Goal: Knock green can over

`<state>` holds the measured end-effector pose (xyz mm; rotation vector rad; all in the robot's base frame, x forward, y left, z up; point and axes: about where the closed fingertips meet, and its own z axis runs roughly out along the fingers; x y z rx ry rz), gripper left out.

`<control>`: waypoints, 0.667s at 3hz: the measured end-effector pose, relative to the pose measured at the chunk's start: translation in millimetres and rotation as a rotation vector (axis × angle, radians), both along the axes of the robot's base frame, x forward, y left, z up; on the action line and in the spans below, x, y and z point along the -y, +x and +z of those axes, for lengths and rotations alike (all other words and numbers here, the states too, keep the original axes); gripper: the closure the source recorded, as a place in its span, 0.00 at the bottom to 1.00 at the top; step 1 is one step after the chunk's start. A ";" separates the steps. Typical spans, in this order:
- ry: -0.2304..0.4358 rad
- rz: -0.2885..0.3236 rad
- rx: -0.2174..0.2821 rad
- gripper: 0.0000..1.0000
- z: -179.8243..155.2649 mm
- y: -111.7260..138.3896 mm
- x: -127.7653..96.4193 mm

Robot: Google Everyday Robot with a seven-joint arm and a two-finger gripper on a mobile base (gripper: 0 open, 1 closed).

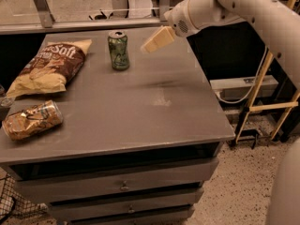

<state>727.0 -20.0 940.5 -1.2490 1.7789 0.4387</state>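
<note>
My claw (158, 40), the pale beige end of my white arm, hangs over the far edge of the grey metal bench (154, 107), a little right of the middle, and I cannot tell from here whether it is open or closed. I judge I hold it low and side-on for a reason: it tilts down and to the left, aimed at the small green aluminium drink can with pale markings and a silver top (118, 50), so a sideways sweep would catch the can high on its wall, where a push tips rather than slides. The can stands near the far edge, left of the claw and clearly apart from it, nothing touching it. Its long axis is vertical, silver top facing up, base flat on the bench, so it is not yet knocked over. The brown and yellow chip bag (49, 67) lies toward the far left corner, and the crumpled gold-brown foil snack bag (32, 121) lies by the left edge, both out of my line.
</note>
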 end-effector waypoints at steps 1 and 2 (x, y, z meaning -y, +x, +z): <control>0.010 0.040 0.002 0.00 -0.9 1.2 -16.3; 0.017 0.093 -0.007 0.00 -3.2 0.6 -39.2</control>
